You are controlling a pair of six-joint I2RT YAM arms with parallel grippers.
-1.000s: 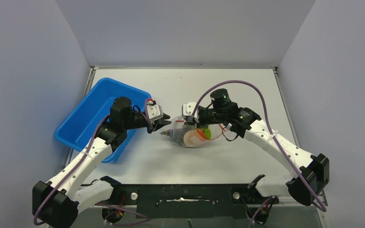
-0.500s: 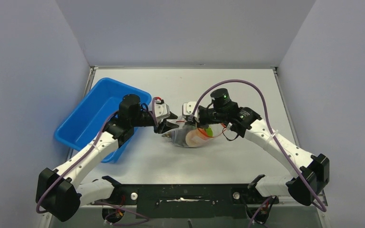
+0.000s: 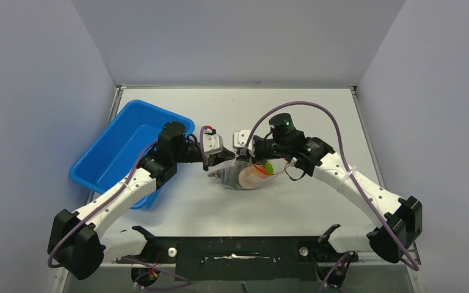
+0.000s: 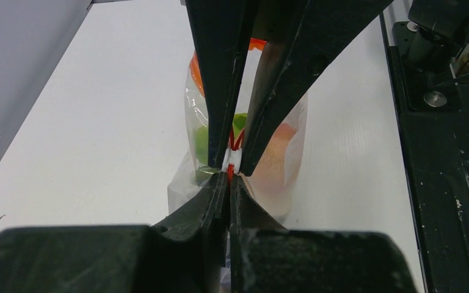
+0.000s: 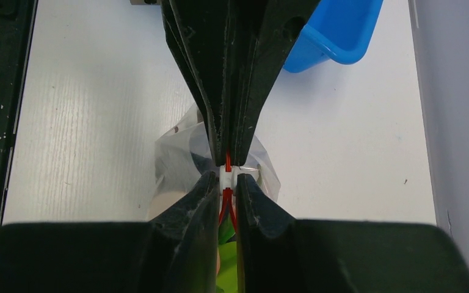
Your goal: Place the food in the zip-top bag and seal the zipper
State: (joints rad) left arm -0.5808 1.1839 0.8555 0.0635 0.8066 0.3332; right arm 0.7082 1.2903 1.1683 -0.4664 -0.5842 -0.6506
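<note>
The zip-top bag (image 3: 244,178) lies at mid-table with the food inside: a lime-green fruit (image 3: 267,169), an orange-red piece (image 3: 254,173) and a pale disc (image 4: 281,155) show through the plastic. My left gripper (image 4: 229,178) is shut on the red zipper (image 4: 237,141) at the bag's mouth. My right gripper (image 5: 228,179) faces it tip to tip and is shut on the zipper's white slider (image 5: 228,175). In the top view the left gripper (image 3: 223,160) and right gripper (image 3: 242,154) meet over the bag's left end.
A blue tray (image 3: 107,160) stands tilted at the left, partly under my left arm. Bare white table surrounds the bag. The black base rail (image 3: 238,250) runs along the near edge.
My left arm has moved a little to the right at the bag's mouth; its jaws were partly open and have now shut on the red zipper. The right gripper has kept its hold.
</note>
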